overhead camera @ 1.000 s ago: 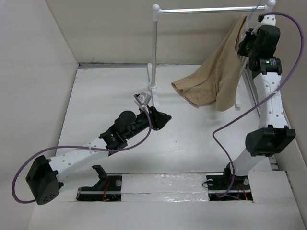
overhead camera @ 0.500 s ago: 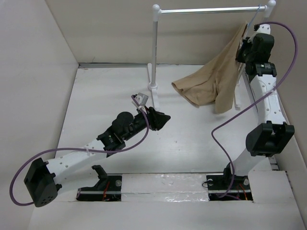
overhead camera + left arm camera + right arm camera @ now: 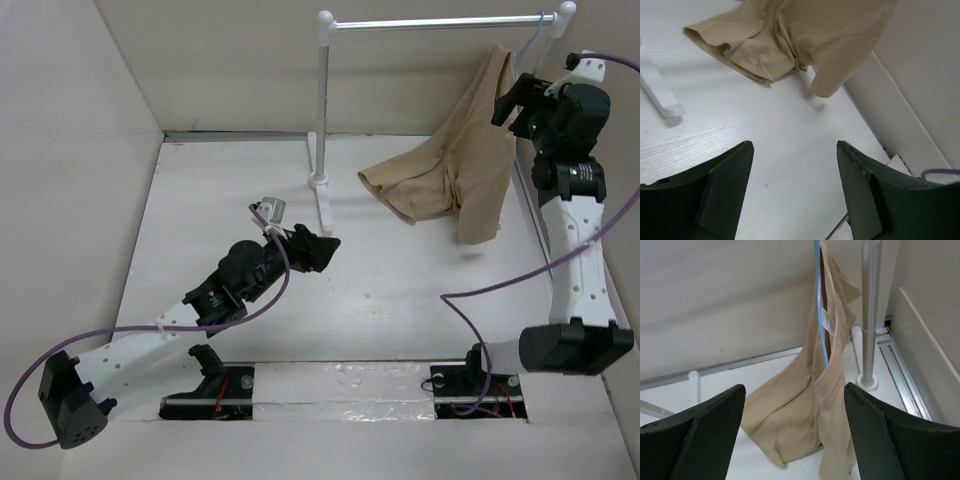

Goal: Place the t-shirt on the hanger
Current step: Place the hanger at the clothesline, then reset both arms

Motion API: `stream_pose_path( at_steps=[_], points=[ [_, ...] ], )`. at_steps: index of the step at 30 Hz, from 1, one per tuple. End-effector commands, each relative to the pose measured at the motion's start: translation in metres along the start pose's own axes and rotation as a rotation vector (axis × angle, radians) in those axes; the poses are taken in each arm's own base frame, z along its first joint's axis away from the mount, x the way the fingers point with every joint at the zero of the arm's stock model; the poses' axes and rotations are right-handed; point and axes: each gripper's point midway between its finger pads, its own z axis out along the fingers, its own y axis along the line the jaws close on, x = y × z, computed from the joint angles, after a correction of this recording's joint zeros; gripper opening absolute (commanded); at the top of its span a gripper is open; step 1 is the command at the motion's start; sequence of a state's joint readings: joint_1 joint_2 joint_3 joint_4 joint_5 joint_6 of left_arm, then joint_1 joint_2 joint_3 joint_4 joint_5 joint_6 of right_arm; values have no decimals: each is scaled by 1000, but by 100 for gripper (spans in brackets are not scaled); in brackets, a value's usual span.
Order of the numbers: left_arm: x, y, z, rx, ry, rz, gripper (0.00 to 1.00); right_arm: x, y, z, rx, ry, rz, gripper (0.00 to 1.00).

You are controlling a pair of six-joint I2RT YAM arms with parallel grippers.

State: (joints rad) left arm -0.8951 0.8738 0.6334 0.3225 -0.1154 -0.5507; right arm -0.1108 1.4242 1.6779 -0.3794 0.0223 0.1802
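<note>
We see the t-shirt (image 3: pixel 450 170) hanging from the hanger (image 3: pixel 821 315) at the right end of the rack rail (image 3: pixel 440 20), its lower part on the table (image 3: pixel 400 290). The left gripper (image 3: pixel 794 150) and right gripper (image 3: pixel 795 390) both stand spread apart, empty.

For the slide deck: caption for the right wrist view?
Open right gripper faces the t-shirt hanging on the hanger beside the rack post.

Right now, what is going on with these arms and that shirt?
The tan fabric t-shirt hangs on the pale-blue wire hanger, hooked on the white rack's silver rail, its lower part spread on the table. The right gripper is open beside it, holding nothing. The left gripper is open over the table.
</note>
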Motion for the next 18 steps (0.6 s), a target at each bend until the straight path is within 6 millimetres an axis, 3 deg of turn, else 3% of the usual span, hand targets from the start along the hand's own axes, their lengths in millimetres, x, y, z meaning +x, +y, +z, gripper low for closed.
stream_pose_path(
  at_steps=[1,2,5,6,8,9,11,12,13,14,15,16,18],
  points=[
    [-34,-5,-9,-39,-86,-14,66,-39,8,-42,-26,-140,27,85],
    [-40,-5,-11,-47,-99,-16,66,-53,9,-65,-29,-186,32,85],
    [-56,-9,-18,-60,-128,-25,69,-52,10,-102,-49,-229,43,83],
    [-65,-11,-23,-67,-149,-27,69,-52,18,-113,-83,-240,50,79],
    [-77,-13,-28,-72,-178,-25,70,-31,34,-124,-173,-208,44,81],
    [-86,-15,-35,-79,-200,-24,71,-33,41,-146,-213,-233,43,100],
    [-97,-13,-43,-102,-225,-16,71,-18,64,-168,-351,-219,37,100],
    [-114,-15,-54,-114,-272,-18,71,2,71,-175,-404,-186,39,100],
    [-116,-12,-61,-134,-271,-9,71,-2,87,-211,-525,-238,33,100],
    [-123,-9,-68,-153,-290,-4,71,3,91,-225,-573,-252,35,100],
    [-138,-8,-83,-171,-342,-10,72,23,96,-232,-623,-224,55,100],
    [-139,-3,-90,-191,-346,-4,72,16,98,-265,-671,-305,56,100],
    [-149,4,-108,-217,-396,-10,72,21,98,-289,-706,-333,86,100]
  ],
)
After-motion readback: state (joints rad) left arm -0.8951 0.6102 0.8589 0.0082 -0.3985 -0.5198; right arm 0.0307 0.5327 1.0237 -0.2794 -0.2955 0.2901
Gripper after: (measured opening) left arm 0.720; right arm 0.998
